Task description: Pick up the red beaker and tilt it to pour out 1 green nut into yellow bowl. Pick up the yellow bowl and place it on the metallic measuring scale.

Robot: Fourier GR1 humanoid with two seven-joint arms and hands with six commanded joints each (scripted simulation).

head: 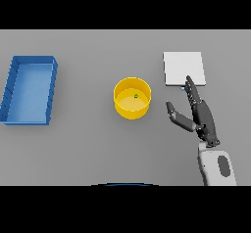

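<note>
Pour looks done: nut [136, 96] sits in the bowl [128, 110], mid-desk. No beaker in view. Right hand [198, 114] open, empty, right of bowl, in front of scale [182, 66], fingertips at the scale's near edge. Left: lift bowl onto scale.

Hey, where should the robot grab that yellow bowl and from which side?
Probably by the wall of the yellow bowl on its right side. It stands upright with straight sides and an open top, and the right hand lies open just to its right, thumb toward it. A side grasp there keeps the green nut inside and leads toward the measuring scale.
</note>
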